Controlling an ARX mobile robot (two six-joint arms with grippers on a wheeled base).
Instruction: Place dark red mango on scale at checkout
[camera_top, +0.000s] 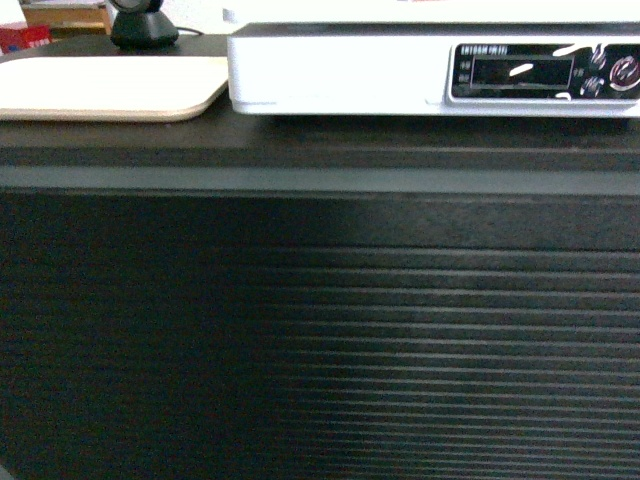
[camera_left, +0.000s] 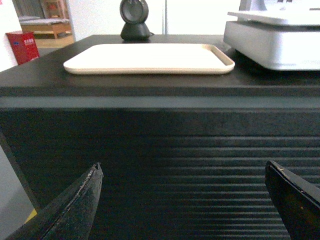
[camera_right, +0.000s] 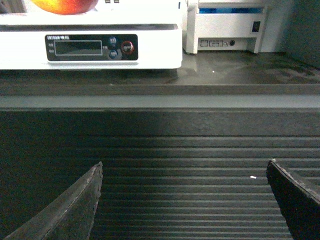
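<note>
The dark red mango lies on top of the white scale, only its lower red-and-yellow part showing at the upper edge of the right wrist view. The scale stands on the dark checkout counter, display strip facing me. It also shows in the left wrist view, scale at the right. My left gripper is open and empty, low in front of the ribbed counter front. My right gripper is likewise open and empty below the counter edge. Neither gripper shows in the head view.
A beige tray lies on the counter left of the scale, with a black round-based device behind it. A white printer-like box stands right of the scale. A red box stands at the counter's far left end.
</note>
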